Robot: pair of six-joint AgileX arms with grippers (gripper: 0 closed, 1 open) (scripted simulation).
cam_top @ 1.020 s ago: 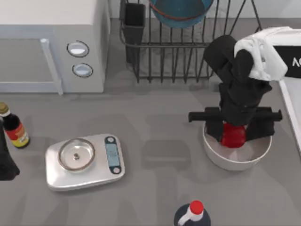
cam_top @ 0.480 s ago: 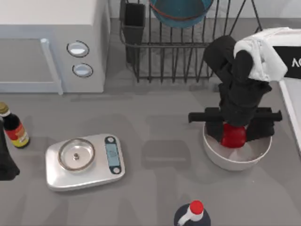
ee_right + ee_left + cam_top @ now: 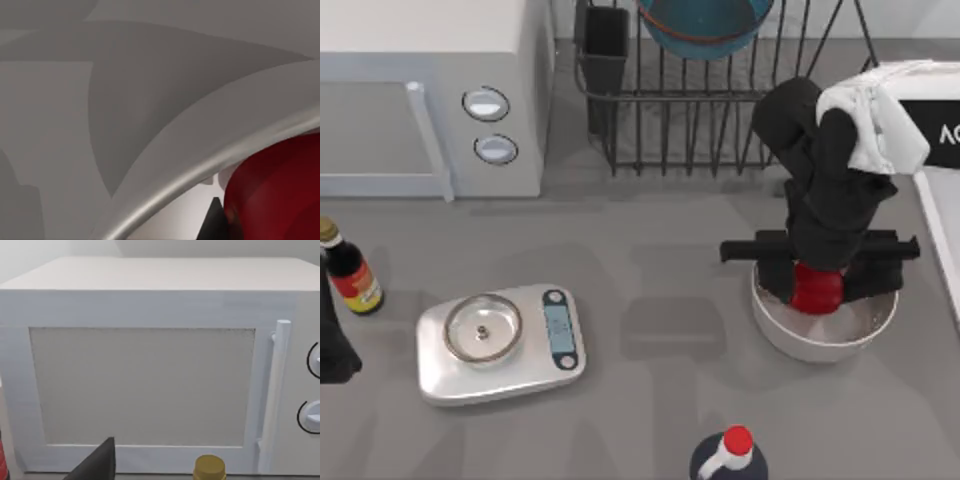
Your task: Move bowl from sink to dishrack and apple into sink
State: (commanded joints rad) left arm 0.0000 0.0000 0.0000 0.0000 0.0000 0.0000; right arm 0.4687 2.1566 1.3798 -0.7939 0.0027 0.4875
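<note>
The round teal-blue bowl [image 3: 705,25] already sits in the dark wire dishrack [image 3: 720,110] at twelve o'clock. My right tool [image 3: 815,285] grips the small glossy red apple [image 3: 817,290] inside the white bowl [image 3: 820,340] at four o'clock; the sink transfer remains.

Teal bowl [image 3: 705,25] with orange stripe at twelve o'clock; red apple [image 3: 817,288] in white bowl [image 3: 820,335]; grey table [image 3: 660,300].
</note>
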